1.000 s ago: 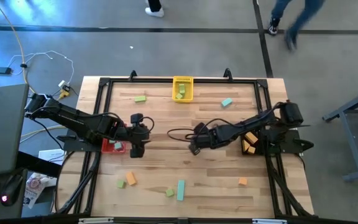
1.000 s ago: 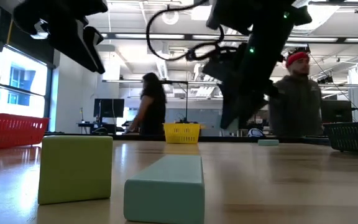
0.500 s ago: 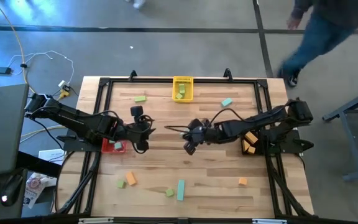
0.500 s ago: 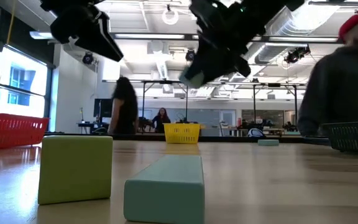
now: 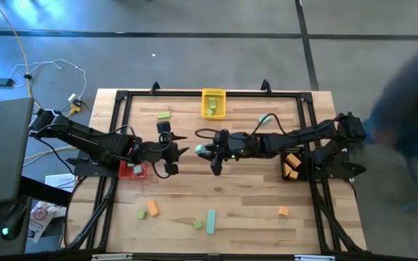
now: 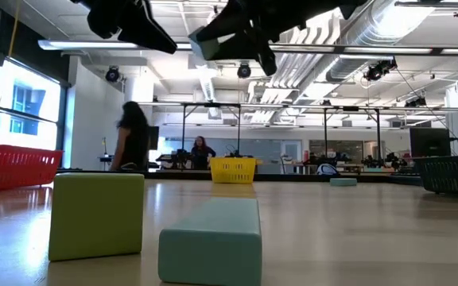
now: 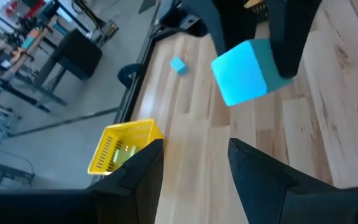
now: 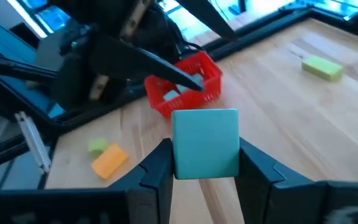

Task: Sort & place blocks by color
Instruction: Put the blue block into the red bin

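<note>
blocks lie scattered on the wooden table (image 5: 238,196). largest is a teal bar (image 5: 210,221) near the front edge, its long axis running front to back, with a green cube (image 5: 198,225) just beside it. the right arm reaches level across mid-table, the right gripper (image 5: 207,153) clamped on a teal cube (image 8: 205,143) held above the wood. facing it, the left gripper (image 5: 181,151) is stretched toward that cube, fingers spread apart and empty. a red bin (image 5: 132,170) is partly hidden under the left arm; orange blocks fill a black bin (image 5: 292,166).
</note>
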